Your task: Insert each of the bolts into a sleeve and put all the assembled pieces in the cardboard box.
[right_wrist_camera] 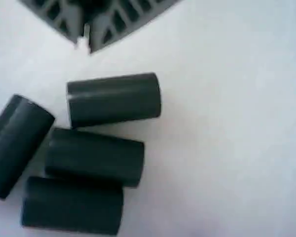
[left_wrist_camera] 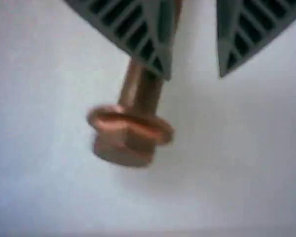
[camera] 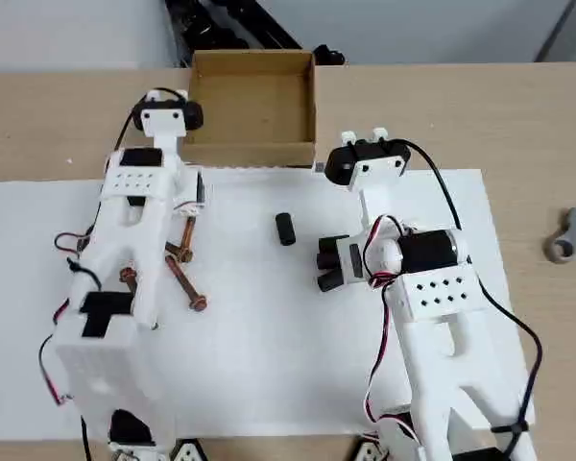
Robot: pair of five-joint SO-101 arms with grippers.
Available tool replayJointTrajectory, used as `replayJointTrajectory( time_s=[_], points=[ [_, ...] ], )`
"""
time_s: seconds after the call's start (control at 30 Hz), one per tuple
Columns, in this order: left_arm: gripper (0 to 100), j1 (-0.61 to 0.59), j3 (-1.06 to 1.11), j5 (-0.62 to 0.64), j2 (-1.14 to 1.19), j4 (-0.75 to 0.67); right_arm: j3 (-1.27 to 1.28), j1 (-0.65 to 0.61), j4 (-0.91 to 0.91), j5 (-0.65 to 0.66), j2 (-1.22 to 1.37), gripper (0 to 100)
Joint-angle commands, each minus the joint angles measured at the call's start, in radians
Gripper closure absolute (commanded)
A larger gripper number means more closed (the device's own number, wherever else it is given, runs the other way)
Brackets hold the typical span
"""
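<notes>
- High view: spot the cardboard box [camera: 252,154] at the far edge of the white sheet [camera: 269,365], with no assembled piece in it. Count three bolts [camera: 184,283] by the left arm [camera: 139,221], one half tucked under it, so maybe more hidden. Count one lone sleeve [camera: 286,229] mid-sheet, plus a sleeve cluster [camera: 328,261] partly under the right arm [camera: 432,288]. Bolts on one side, sleeves on the other, presumably so each arm handles its own part.
- Left wrist view: see the left gripper [left_wrist_camera: 193,74] spread around one copper bolt [left_wrist_camera: 138,113], shank against one finger, daylight before the other. Not pinched yet, probably lined up for a grab.
- Right wrist view: looks like the right gripper [right_wrist_camera: 86,34] is closed, or near enough, on nothing. Hangs over four sleeves [right_wrist_camera: 113,98] lying on their sides, bunched close. No bolt in any.
</notes>
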Motion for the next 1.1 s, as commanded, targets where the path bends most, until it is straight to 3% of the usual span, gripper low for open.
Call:
replayJointTrajectory(
  time_s=[0.0, 0.23, 0.43, 0.67, 0.9, 1.07],
  points=[
    [94, 0.008, -0.150, 0.005, 0.049, 0.058, -0.046, 0.008, 0.001, -0.008, 0.004, 99.0],
    [90, 0.008, -0.335, 0.005, 0.218, 0.178, -0.044, 0.008, 0.002, -0.008, 0.007, 99.0],
    [90, 0.008, -0.521, -0.005, 0.209, 0.330, -0.044, 0.008, 0.005, -0.008, 0.007, 99.0],
    [89, 0.077, -0.690, -0.160, 0.190, 0.514, -0.044, 0.008, 0.004, -0.008, 0.008, 99.0],
    [89, 0.086, -0.564, -0.331, 0.199, 0.506, -0.043, 0.008, 0.002, -0.008, 0.008, 99.0],
    [89, 0.031, -0.532, -0.342, 0.304, 0.442, -0.043, 0.008, 0.002, -0.009, 0.008, 99.0]
  ],
)
